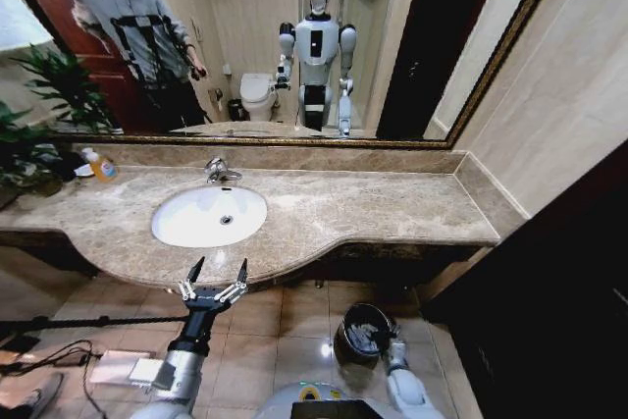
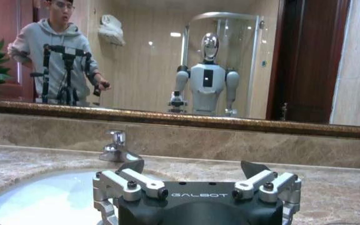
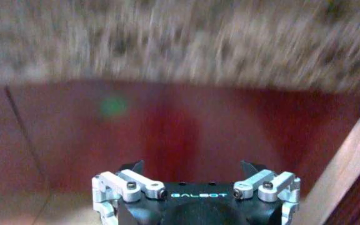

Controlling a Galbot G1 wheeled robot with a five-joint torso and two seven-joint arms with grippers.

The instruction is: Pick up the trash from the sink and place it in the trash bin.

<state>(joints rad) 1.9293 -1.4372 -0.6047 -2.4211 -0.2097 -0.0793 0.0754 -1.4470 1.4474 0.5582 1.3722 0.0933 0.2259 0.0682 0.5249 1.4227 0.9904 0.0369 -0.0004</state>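
Observation:
The white oval sink (image 1: 186, 228) sits in the beige marble countertop (image 1: 392, 208), with a chrome tap (image 1: 218, 172) behind it. Pale trash shows inside the bin; the basin's inside looks bare white. My left gripper (image 1: 218, 272) hangs open just in front of the counter's front edge, well above the basin's height, holding nothing. In the left wrist view the left gripper (image 2: 192, 164) points across the sink (image 2: 36, 201) at the tap (image 2: 117, 147). The dark round trash bin (image 1: 345, 340) stands on the floor under the counter. My right gripper (image 1: 392, 348) is at its rim. The right wrist view shows it (image 3: 192, 164) open and empty.
A white-capped orange soap bottle (image 1: 101, 166) and a leafy plant (image 1: 39, 134) stand at the counter's far left. Cables and a pale flat box (image 1: 113, 365) lie on the floor to the left. A dark panel (image 1: 569, 282) closes off the right side. A wide mirror (image 1: 412, 46) backs the counter.

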